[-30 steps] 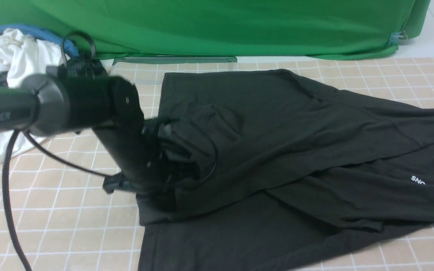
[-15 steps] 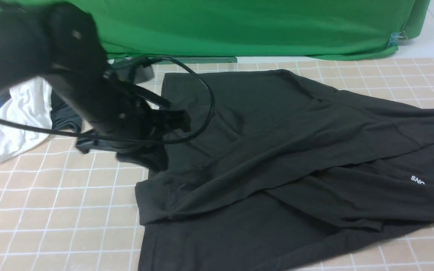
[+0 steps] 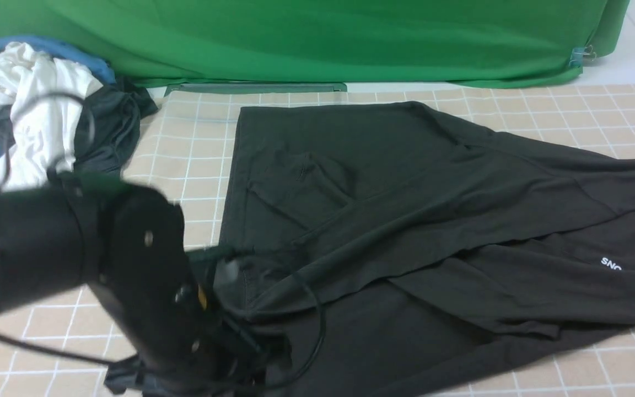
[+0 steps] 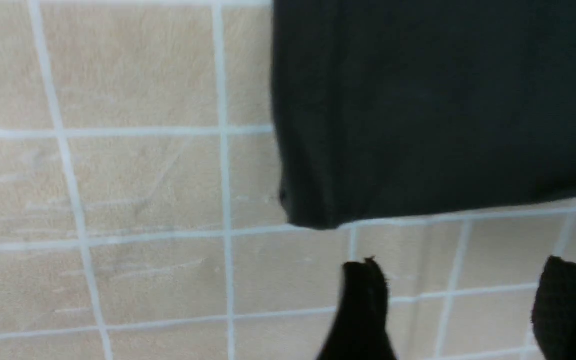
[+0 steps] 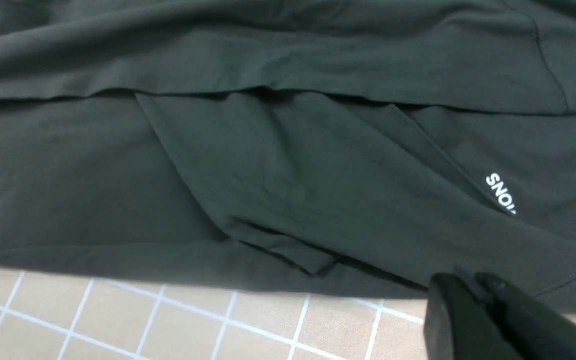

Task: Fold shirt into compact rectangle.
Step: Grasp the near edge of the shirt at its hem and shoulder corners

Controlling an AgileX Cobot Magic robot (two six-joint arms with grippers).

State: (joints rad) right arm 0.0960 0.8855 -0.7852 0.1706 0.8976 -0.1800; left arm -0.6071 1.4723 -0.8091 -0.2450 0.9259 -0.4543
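My left claw [image 4: 468,320] has just sprung open, empty, above the black T-shirt's [image 3: 405,220] near hem corner [image 4: 308,215] on the worktop [image 3: 598,375]. The side fold seems laid. My right claw [image 5: 465,286] rests shut.

Black shirt [image 3: 405,182] with white lettering [image 3: 611,264], beige white-gridded mat [image 3: 174,154], green backdrop [image 3: 323,38], white garment [image 3: 36,94]

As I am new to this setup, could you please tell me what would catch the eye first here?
The large black T-shirt sprawls partly folded across the tan gridded mat, white lettering near its right edge. The blurred left arm looms at lower left, the left gripper open beside a shirt corner. A green backdrop hangs behind.
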